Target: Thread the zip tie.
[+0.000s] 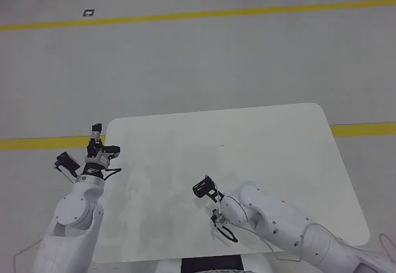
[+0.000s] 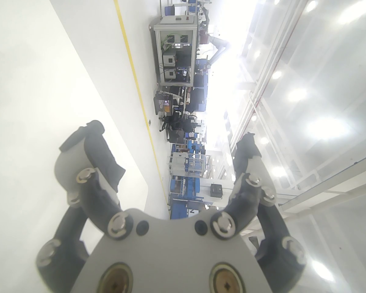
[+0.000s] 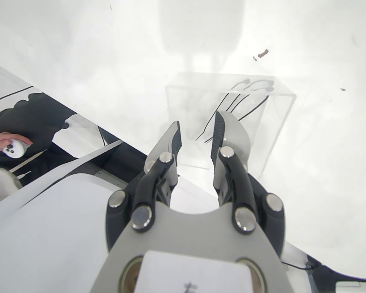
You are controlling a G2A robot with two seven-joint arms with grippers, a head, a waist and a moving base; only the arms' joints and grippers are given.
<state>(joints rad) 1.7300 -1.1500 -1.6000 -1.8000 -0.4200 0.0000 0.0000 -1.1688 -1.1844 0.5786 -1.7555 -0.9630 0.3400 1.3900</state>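
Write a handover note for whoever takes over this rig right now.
Left gripper: open, holding nothing, by the edge of the table.
Right gripper: open, holding nothing, pointed at the clear box.
Zip ties: black, lying inside the clear box, none grasped.
Done: nothing that shows.
Left: pick a tie, then thread its tail through its head.

White table, rounded corners, lower centre of the top view. A clear box stands on it, black zip ties inside. Small brown scrap lies near the box.
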